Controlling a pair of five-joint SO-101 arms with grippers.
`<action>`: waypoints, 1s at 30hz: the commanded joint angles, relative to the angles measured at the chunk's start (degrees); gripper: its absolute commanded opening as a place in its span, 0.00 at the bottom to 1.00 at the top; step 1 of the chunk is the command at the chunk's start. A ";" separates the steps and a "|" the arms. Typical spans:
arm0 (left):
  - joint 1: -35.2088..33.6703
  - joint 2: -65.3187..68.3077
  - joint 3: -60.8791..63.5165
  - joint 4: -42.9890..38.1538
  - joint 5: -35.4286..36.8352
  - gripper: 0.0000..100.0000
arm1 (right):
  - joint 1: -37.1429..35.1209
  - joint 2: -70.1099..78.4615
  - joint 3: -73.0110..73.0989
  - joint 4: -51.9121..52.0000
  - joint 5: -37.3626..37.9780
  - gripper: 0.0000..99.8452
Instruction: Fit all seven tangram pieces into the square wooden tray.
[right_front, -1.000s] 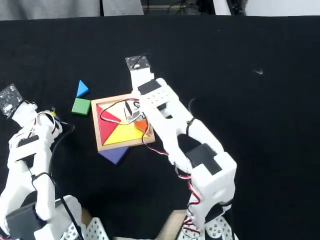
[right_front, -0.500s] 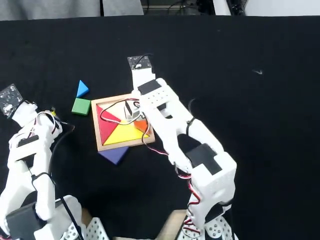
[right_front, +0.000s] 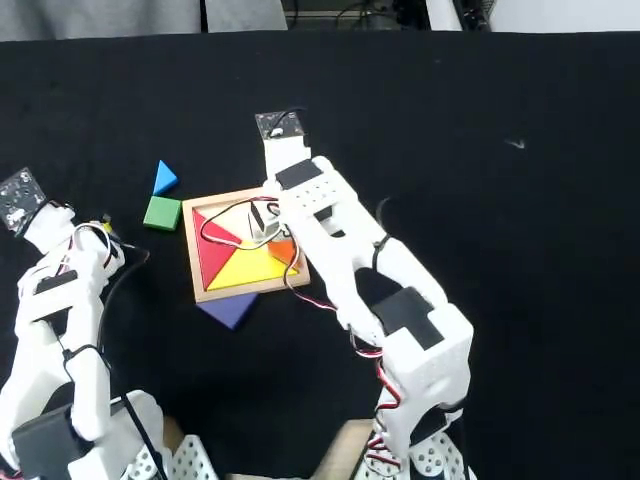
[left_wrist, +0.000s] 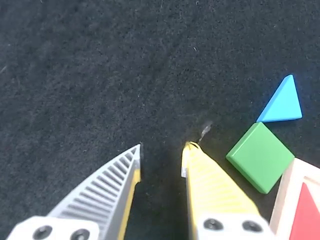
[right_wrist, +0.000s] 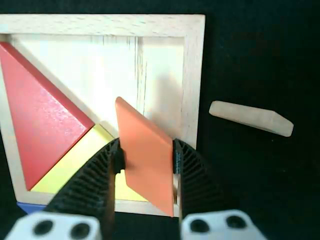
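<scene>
Black table (right_front: 500, 250), wooden tray (right_wrist: 100, 24), orange piece (right_wrist: 147, 160)

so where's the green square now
In the high view the green square sits outside the wooden tray, by its upper-left corner, just below the blue triangle.

No words, numbers or signs can be read anywhere. The wooden tray (right_front: 190, 255), the orange piece (right_wrist: 147, 155), the green square (right_front: 162, 212) and the black surface (right_front: 520, 260) all look plain.
</scene>
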 joint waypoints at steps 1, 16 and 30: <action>0.66 -0.79 -0.57 -1.23 -0.35 0.14 | -0.79 -0.22 -3.12 -0.26 0.09 0.13; 0.66 -0.79 -0.57 -1.14 -0.35 0.14 | -0.79 -0.75 -4.09 1.05 2.64 0.19; 0.57 -0.79 -0.57 -1.14 -0.35 0.14 | -0.88 5.14 -6.46 4.66 10.81 0.09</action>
